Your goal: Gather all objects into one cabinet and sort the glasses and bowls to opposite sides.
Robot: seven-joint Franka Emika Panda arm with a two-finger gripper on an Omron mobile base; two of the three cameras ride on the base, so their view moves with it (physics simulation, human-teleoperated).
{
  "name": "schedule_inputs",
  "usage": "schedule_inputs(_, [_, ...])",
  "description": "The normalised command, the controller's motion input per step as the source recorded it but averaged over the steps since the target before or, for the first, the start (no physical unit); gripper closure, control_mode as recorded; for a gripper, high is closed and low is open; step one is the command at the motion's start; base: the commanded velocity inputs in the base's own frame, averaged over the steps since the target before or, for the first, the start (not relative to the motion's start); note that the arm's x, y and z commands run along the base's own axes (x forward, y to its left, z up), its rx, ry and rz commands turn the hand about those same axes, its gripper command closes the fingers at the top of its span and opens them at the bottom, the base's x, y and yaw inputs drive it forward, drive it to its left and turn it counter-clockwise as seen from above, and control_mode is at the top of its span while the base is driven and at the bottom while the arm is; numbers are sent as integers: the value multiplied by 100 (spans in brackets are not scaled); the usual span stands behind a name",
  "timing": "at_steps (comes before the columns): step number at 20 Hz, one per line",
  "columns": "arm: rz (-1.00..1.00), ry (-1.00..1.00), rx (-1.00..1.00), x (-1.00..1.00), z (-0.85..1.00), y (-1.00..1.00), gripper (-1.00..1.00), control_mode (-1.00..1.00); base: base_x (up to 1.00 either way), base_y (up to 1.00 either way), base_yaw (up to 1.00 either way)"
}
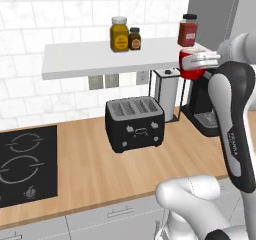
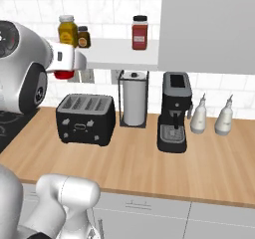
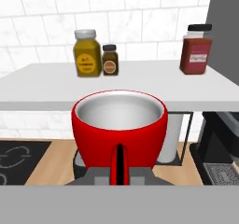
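A plain red cup is held upright in the air, with my gripper shut on its handle. The handle runs up the outside of the near wall. The cup hangs at the right end of the white shelf, level with its front edge, and my gripper is at its side. In the right base view the cup peeks out under the white hand. The cabinet's grey door is to the right of the shelf. The bowls are out of view.
Three lidded spice jars stand on the shelf. On the wooden counter below are a black toaster, a paper towel holder, a coffee machine and two white bottles. A black cooktop lies at the left.
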Motion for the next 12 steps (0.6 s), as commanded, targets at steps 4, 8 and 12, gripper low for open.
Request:
schedule_inputs(4, [-3,0,0,-29,0,0,100,-100,0,0,0])
schedule_inputs(8, [-1,0,0,-19,0,0,100,-100,0,0,0])
schedule_inputs(12, [0,0,0,-10,0,0,100,-100,0,0,0])
